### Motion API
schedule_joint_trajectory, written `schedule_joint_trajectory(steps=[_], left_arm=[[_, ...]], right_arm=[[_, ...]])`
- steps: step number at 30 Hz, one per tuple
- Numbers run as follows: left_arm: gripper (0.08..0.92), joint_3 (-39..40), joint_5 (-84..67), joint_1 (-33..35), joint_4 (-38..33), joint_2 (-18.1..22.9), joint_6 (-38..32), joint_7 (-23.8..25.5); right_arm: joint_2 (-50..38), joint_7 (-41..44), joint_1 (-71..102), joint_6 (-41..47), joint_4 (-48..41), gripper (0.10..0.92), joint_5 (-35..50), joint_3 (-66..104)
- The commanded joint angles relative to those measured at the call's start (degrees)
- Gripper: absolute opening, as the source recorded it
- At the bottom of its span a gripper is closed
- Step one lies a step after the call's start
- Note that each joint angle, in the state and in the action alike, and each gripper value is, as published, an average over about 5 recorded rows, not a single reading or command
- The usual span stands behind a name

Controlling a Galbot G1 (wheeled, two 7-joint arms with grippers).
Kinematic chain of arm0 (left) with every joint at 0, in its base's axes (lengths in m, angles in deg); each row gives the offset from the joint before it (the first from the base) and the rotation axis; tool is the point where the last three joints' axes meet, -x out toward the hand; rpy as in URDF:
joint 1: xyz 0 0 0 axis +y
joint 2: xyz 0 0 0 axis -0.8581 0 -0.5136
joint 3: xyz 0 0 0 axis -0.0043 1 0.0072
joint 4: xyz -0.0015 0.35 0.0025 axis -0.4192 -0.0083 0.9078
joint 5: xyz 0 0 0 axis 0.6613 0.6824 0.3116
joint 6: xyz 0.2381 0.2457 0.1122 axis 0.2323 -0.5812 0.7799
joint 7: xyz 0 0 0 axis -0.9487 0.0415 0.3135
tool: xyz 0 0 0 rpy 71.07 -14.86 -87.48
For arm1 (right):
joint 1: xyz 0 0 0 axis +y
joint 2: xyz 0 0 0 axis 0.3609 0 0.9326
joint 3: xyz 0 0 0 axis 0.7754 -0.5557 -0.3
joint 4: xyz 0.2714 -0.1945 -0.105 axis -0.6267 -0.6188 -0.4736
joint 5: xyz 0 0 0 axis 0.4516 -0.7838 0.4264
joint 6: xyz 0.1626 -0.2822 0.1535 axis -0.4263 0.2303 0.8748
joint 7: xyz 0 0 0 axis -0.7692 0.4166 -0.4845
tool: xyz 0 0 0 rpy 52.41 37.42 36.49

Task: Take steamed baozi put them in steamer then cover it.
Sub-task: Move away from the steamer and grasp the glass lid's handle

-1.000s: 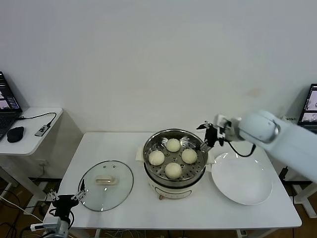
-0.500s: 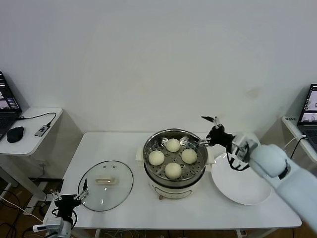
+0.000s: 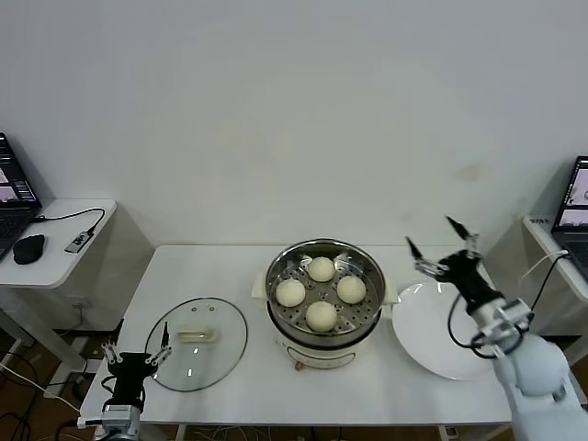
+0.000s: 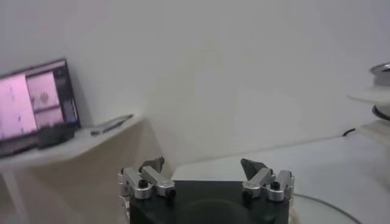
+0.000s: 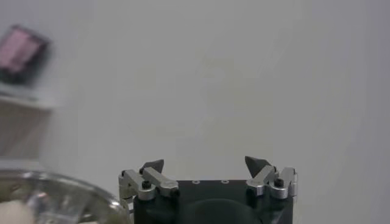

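1. Side desk, far left: a laptop, a dark mouse and a small device on a cable are carried on it. It stands apart from the main surface.

2. Left gripper: located at the front left corner of the white surface, just beside the near edge of the cover. The fingers are spread wide and nothing is held between them. In the left wrist view the same gripper is seen with both fingertips apart and empty.

3. Cover: a clear glass lid with metal rim and cream-white handle, laid flat on the surface, left of the steamer and not touching it.

4. Steamer: a shiny steel basket set on a cream-white pot base, placed at the centre of the surface and left uncovered.

5. Steamed baozi: four round cream-white buns are seated on the perforated floor of the steamer, arranged as a diamond, close together.

6. White plate: laid flat just right of the steamer, nothing on it.

7. Right gripper: held in the air above the far edge of the plate, clear of the steamer. The fingers are spread wide and nothing is gripped. In the right wrist view the gripper is shown empty.
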Motion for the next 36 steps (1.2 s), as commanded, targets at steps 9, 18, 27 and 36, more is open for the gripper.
schedule_joint_trajectory(steps=[9,18,27,36], left_arm=[[0.823,-2.37,62.61,0.07,13.48,-7.47,-5.7,-0.68],[0.823,1.77,64.61,-7.74,17.44,-9.1,-5.54,-0.27],[0.823,4.74,62.61,-12.17,19.11,-9.75,-4.92,1.53],[0.823,6.69,61.98,-12.3,18.85,-8.96,-4.48,2.47]], right_arm=[[17.31,-9.48,15.97,1.94,1.31,0.823,-2.97,27.81],[19.87,-10.08,17.95,0.72,0.19,0.823,-3.5,29.18],[21.79,-9.9,19.23,0.09,0.83,0.823,-4.25,29.4],[21.62,-9.54,19.42,0.05,0.6,0.823,-4.41,29.53]])
